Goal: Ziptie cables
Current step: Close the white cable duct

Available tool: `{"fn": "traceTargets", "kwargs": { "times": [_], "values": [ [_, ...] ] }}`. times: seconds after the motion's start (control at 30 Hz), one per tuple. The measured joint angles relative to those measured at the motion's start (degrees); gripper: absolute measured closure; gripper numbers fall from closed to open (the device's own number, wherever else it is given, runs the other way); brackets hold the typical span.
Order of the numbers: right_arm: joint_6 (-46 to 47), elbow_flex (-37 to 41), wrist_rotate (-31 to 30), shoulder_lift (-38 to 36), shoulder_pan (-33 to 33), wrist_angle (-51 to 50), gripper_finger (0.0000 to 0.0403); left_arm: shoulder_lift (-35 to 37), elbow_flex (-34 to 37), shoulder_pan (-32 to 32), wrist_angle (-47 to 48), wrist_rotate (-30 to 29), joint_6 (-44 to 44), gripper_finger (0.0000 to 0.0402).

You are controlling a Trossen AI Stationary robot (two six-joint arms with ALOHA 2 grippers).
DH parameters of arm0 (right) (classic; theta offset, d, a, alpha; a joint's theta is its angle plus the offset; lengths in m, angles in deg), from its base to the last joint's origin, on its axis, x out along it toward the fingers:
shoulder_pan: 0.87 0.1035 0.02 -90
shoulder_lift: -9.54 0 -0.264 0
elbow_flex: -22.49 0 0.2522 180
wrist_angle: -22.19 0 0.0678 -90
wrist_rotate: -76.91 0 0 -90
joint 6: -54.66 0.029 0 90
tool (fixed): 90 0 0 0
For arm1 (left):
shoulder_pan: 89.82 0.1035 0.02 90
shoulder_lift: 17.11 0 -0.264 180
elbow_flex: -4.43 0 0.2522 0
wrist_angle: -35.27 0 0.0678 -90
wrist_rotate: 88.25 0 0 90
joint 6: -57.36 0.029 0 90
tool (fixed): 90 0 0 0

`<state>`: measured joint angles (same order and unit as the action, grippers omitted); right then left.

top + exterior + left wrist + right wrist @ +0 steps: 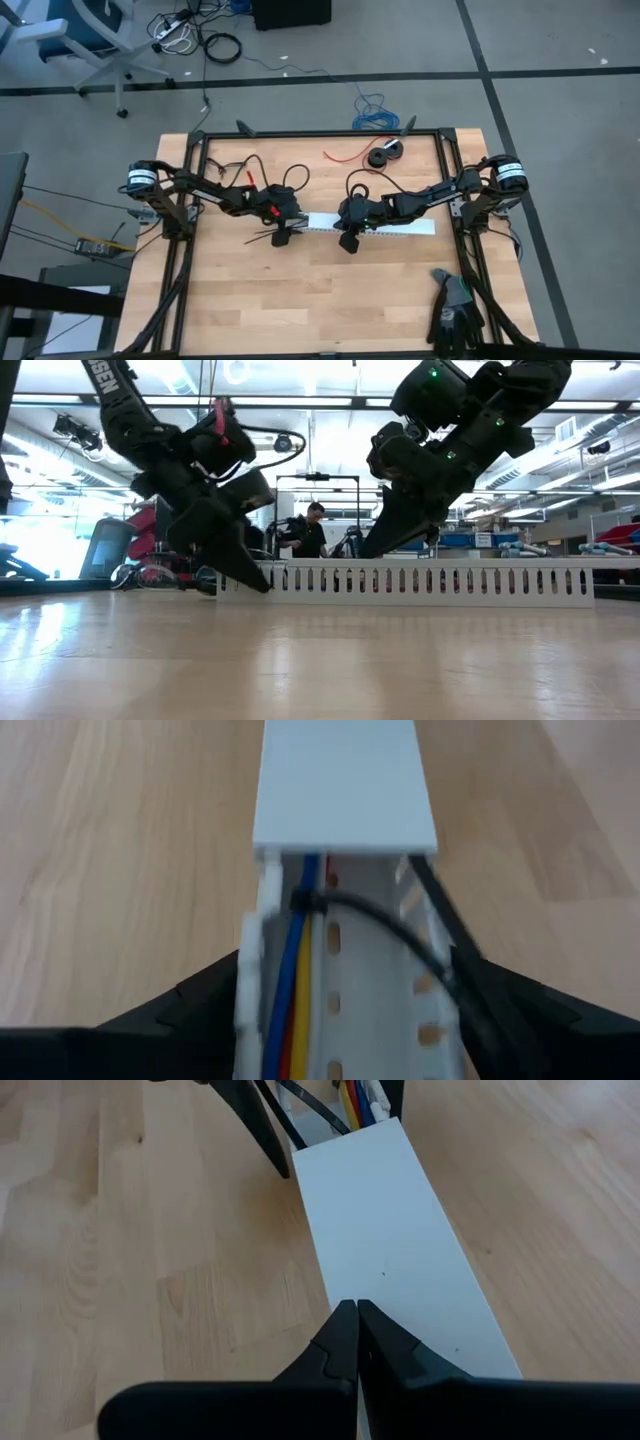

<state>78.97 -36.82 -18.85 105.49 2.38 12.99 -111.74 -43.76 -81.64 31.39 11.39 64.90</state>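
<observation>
Left claw (340,1020): fingers spread wide, straddling the open end of the white slotted cable duct (385,228), holding nothing. Position: left of the tabletop's centre, low over the duct's uncovered stretch.

Right claw (356,1335): fingers pressed together, empty, tip resting on or just above the duct's flat white lid (395,1240). Position: right of centre, just beside the left claw along the same duct.

Cables (295,970): blue, yellow, red and white wires lying side by side inside the duct channel, running under the lid. A thin black ziptie (385,925) loops around the bundle near the lid's edge, its tail trailing out over the duct wall.

Step in hand, as judged: the tie appears already looped around the bundle and the left claw has let go; whether it is cinched tight cannot be told. Next move likely calls for gripping the loose tail and pulling it snug, or lifting clear if finished.

Edges and room: wooden tabletop (300,290) bordered by a black frame (195,150); broad bare wood lies on the near side of the duct. Far side carries a loose red wire (345,157) and a black spool (383,154), well apart from both claws. Black gloves (455,310) lie at the near right corner.
</observation>
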Motion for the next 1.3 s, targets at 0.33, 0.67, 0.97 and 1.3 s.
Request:
{"fn": "traceTargets", "kwargs": {
  "times": [0.33,0.67,0.97,1.3],
  "values": [
    [0.01,0.01,0.0,0.0,0.0,0.0,0.0403,-0.02,11.24,-0.09,-23.66,-0.21,-5.26,0.0088],
    [0.01,0.01,-0.02,0.0,0.0,0.05,0.0403,-0.04,12.59,-0.09,-25.9,-0.39,-4.62,0.0097],
    [0.01,0.01,-0.04,0.0,0.0,0.15,0.0403,-2.12,10.98,-0.07,-26.43,-0.41,-3.69,0.0126],
    [-0.01,0.01,-0.06,0.0,0.0,0.57,0.0403,-2.16,10.96,-0.07,-26.4,-0.37,-4.63,0.0165]
  ]
}}
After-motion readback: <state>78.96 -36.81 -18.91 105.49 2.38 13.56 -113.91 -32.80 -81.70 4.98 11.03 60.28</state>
